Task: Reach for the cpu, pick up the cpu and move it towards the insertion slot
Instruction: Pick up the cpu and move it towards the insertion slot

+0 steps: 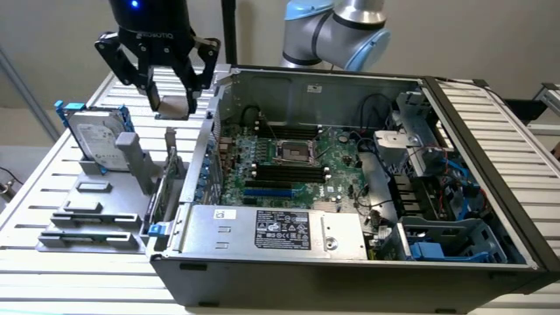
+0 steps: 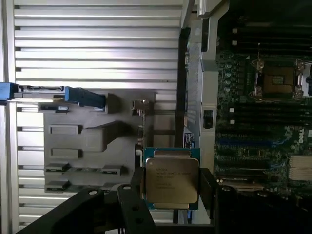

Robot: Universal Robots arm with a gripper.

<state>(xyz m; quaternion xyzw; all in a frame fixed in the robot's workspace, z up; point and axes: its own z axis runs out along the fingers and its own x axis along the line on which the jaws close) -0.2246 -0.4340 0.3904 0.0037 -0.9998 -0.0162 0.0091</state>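
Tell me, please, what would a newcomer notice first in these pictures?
First, the gripper, raised above the slatted table at the exterior view's left of the open computer case, with the cpu clamped between its fingers. Next, the motherboard inside the case, where the insertion slot with its shiny metal frame lies empty. Last, the hard drive in its blue frame, standing on a grey holder below the gripper.
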